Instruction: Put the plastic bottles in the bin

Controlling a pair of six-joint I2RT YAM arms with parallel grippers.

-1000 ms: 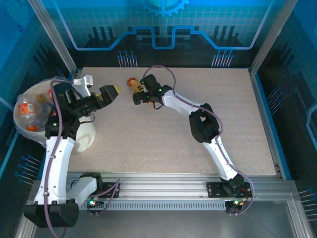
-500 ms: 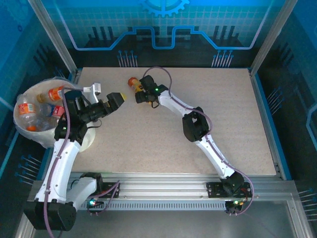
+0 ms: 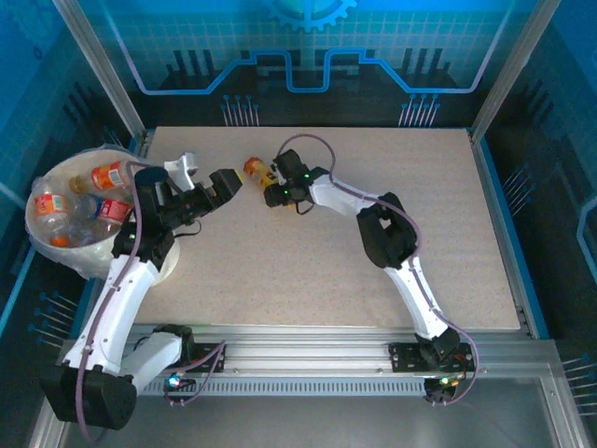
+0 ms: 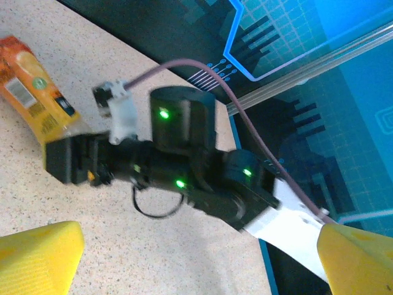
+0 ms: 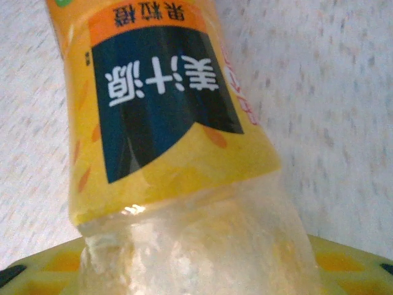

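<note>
Several plastic bottles (image 3: 104,175) sit in the bin (image 3: 166,254); one orange bottle (image 3: 253,168) lies on the worktop (image 3: 326,271). The right gripper (image 3: 267,180) clamps it, while the left gripper (image 3: 227,180) gapes empty.

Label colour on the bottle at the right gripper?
Orange-yellow, with a navy panel and white characters, on the clear plastic bottle; right wrist view.

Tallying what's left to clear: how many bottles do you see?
5. Four in the bin: orange-labelled bottle, red-orange bottle, red-labelled bottle, clear bottle. Fifth bottle on the table. More may hide in the bin.
</note>
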